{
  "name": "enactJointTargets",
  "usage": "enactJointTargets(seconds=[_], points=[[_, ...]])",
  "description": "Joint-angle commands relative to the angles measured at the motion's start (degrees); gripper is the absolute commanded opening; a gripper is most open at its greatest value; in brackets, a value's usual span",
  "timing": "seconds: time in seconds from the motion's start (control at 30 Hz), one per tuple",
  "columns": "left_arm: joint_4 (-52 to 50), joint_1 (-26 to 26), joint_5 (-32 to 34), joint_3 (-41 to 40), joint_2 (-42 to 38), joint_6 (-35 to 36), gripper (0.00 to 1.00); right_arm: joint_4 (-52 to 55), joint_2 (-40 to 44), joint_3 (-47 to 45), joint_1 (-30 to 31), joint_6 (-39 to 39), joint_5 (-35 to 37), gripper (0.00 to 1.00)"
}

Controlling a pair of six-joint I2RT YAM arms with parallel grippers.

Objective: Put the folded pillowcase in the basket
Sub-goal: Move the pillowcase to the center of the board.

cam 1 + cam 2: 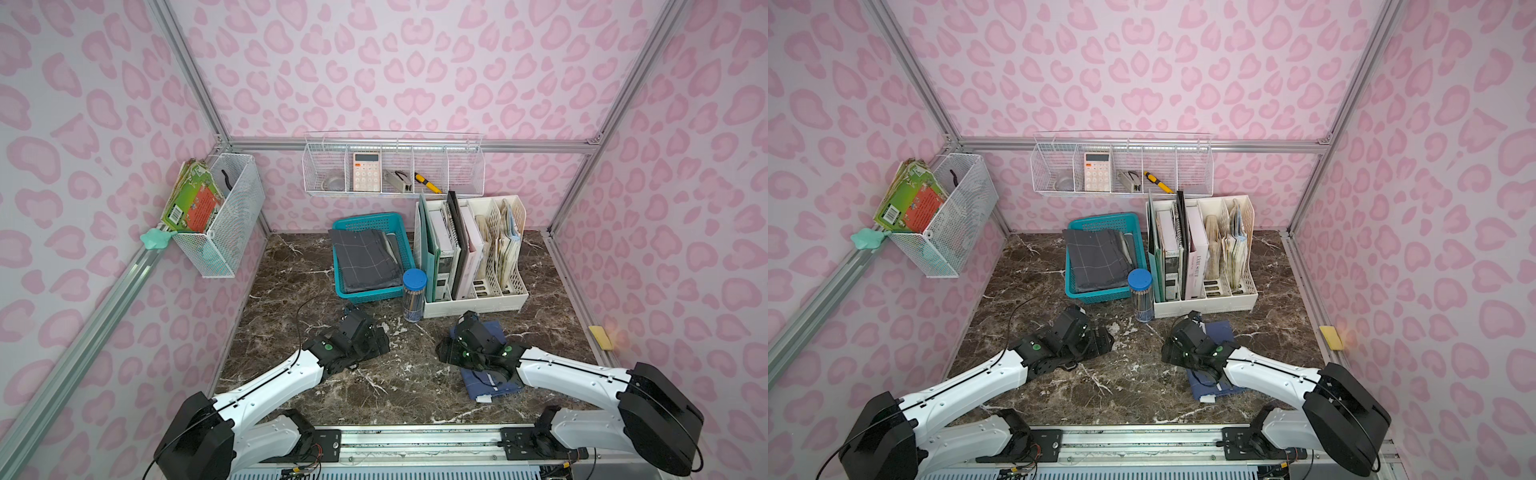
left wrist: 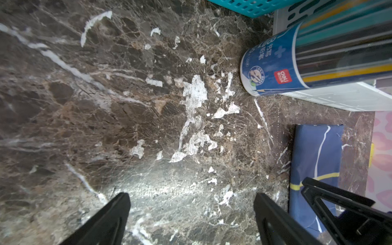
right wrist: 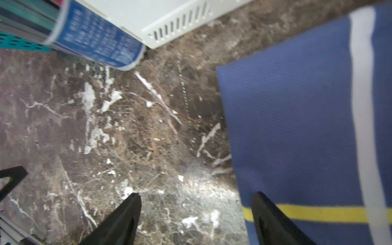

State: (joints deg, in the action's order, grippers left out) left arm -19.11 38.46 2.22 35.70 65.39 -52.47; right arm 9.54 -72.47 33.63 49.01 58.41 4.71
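Note:
The teal basket (image 1: 365, 220) (image 1: 1100, 222) stands at the back middle of the table, and a grey checked folded cloth (image 1: 363, 259) lies in it. The folded pillowcase (image 1: 494, 384) (image 1: 1210, 384), dark blue with white and yellow lines, lies flat on the table at the front right, partly under my right arm. My right gripper (image 3: 197, 193) (image 1: 449, 345) is open at the pillowcase's (image 3: 297, 116) left edge, one finger over the cloth, the other over bare marble. My left gripper (image 2: 191, 195) (image 1: 382, 336) is open and empty above bare marble, left of the pillowcase (image 2: 316, 152).
A blue-capped pencil tube (image 1: 414, 295) (image 2: 297, 59) stands between the basket and a cream file rack (image 1: 473, 257) holding books and folders. White wire baskets hang on the back wall (image 1: 395, 166) and the left wall (image 1: 224, 216). A yellow sponge (image 1: 600, 336) lies at the right edge.

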Motion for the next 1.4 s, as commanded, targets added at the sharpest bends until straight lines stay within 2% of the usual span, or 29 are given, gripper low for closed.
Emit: enactJointTargets(seconds=[0.0,0.1,0.2,0.27,0.37,0.6,0.73,0.87,1.0,1.1,1.17,1.27,1.37], points=[[1.47,1.03,0.32,-0.24,0.40,-1.58,0.95,7.12,1.15,2.01,-1.12,-1.55,6.17,0.85],[2.00,1.91,0.51,-0.21,0.86,-1.96,0.95,10.20,2.47,1.16,-5.08,-5.46,8.87,0.86],[2.46,2.63,0.51,-0.01,1.67,-2.14,0.95,7.61,2.96,-1.63,-10.43,-10.61,5.60,0.85],[2.94,3.06,0.49,0.04,2.10,-2.33,0.95,5.80,2.43,-2.71,-11.69,-12.86,4.11,0.85],[3.65,3.60,0.33,-0.06,2.62,-2.89,0.95,3.86,0.65,-3.54,-11.14,-12.21,1.16,0.84],[5.36,3.73,-0.54,-0.92,4.56,-4.94,0.95,-2.51,-0.61,-4.26,-1.71,-4.55,-1.17,0.84],[5.24,3.73,-0.37,-2.12,4.52,-6.38,0.94,-5.21,-0.95,-3.34,0.94,-1.46,-2.34,0.83],[6.03,3.86,-1.49,-3.51,4.22,-6.73,0.93,1.91,0.93,-0.14,0.72,-2.94,3.09,0.84],[6.27,4.90,-1.55,-3.53,4.22,-6.51,0.92,8.29,5.12,-1.07,-3.53,-6.95,6.88,0.84],[6.73,5.96,-1.12,-3.53,4.50,-6.78,0.92,9.14,7.84,-4.59,-7.90,-9.52,3.93,0.84],[7.45,6.60,-1.08,-3.53,5.03,-7.10,0.92,8.51,9.05,-6.67,-8.41,-10.17,2.01,0.84],[8.01,7.48,-0.74,-3.53,5.87,-7.64,0.92,5.58,9.33,-9.17,-7.46,-8.61,-1.82,0.83],[8.67,7.64,-0.89,-3.89,6.48,-8.22,0.91,2.20,7.56,-9.44,-3.42,-5.87,-2.52,0.83]])
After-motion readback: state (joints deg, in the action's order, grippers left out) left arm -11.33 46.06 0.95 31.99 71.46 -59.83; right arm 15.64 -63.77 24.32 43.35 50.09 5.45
